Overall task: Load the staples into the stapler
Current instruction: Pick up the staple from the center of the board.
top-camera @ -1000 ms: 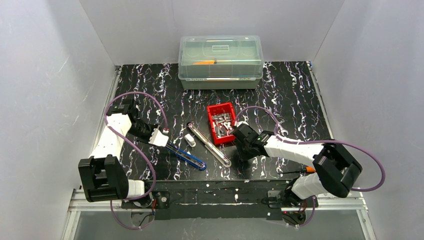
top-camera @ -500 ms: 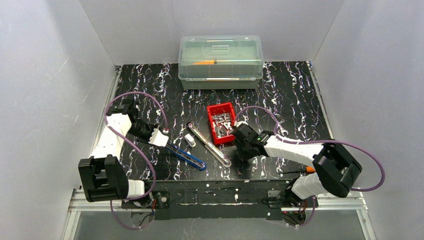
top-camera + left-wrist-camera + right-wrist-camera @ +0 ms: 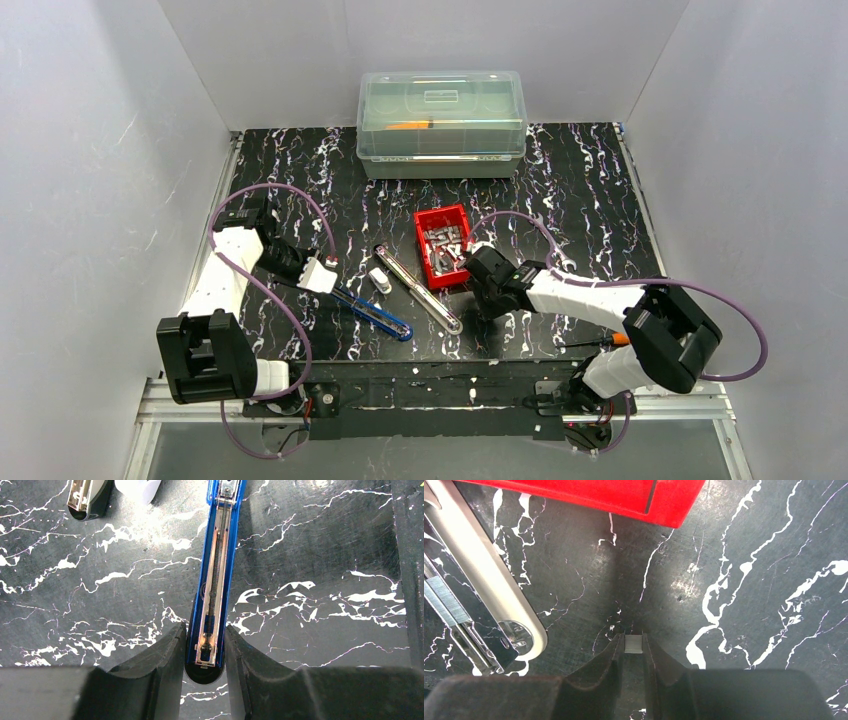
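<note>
Silvery-grey staple block (image 3: 633,644) is pinched between the narrowed jaws of the right gripper (image 3: 632,639). It's held low over the black marbled table (image 3: 744,580), just short of the near wall of the red bin (image 3: 589,492). Whether it's touching the tabletop can't be told, tbh. More loose staples (image 3: 441,240) are piled in that bin. Just left of the right gripper, a white-and-silver stapler (image 3: 417,290) is laid open, and a strip of staples (image 3: 444,602) can be seen sitting in its channel. Further left, a blue stapler (image 3: 214,580) is laid flat with its spring channel facing up. Its rounded end is clamped by the left gripper (image 3: 205,630), with fingers pressed against both sides. A small white piece (image 3: 379,280) is seen between the two staplers. A clear lidded box (image 3: 441,122) is parked at the far edge.
</note>
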{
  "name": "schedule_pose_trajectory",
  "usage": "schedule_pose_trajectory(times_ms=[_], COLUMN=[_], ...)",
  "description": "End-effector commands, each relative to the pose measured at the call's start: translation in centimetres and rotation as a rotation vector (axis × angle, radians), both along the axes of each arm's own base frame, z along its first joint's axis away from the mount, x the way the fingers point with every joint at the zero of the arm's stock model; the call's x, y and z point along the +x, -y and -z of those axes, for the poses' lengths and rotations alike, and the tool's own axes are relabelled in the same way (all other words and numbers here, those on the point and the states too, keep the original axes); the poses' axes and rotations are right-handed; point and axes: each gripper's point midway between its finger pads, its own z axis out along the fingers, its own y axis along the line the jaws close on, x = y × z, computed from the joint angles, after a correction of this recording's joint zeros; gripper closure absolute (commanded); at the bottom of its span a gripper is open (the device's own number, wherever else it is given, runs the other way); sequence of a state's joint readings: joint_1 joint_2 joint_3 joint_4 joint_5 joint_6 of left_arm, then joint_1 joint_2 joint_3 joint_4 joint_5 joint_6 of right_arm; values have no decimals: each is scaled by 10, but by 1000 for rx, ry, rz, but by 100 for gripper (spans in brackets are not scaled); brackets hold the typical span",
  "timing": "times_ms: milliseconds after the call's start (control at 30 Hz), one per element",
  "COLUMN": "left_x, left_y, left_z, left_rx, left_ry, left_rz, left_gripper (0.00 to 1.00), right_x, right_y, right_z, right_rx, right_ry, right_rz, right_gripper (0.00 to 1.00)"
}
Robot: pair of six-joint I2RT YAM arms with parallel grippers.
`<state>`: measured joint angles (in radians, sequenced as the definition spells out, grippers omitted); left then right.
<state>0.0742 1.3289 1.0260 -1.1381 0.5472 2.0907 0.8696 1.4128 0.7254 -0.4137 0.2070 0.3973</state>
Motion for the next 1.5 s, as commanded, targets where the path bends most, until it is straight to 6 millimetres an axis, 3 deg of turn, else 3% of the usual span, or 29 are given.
schedule_pose_trajectory(times_ms=[0,100,267,433,567,767,967,1167,1467], left_x=[5,5,6,6,6,7,11,12,11], left_y=[19,19,19,20,21,23,24,24,24], left_z=[-20,-19,-21,-21,-21,-22,-28,-29,-28], left_rx=[-15,-18,-17,-22,-23,-32,-32,-31,-30], left_ry=[262,261,268,271,276,285,304,308,306], left_rz=[441,439,441,445,450,455,455,454,457], left_gripper=[94,94,94,94,94,94,95,96,96], right_x=[10,14,20,15,2,-17,-28,-36,-41], right_y=[-8,-14,-44,-84,-123,-183,-222,-239,-240], right_z=[-7,-15,-54,-95,-111,-111,-97,-88,-74], right_rx=[25,47,197,283,322,349,343,342,333], right_ry=[26,40,105,188,223,244,254,252,232], right_rz=[2,-12,-84,-214,-325,-490,-597,-643,-657], right_gripper=[77,84,84,84,84,84,84,85,85])
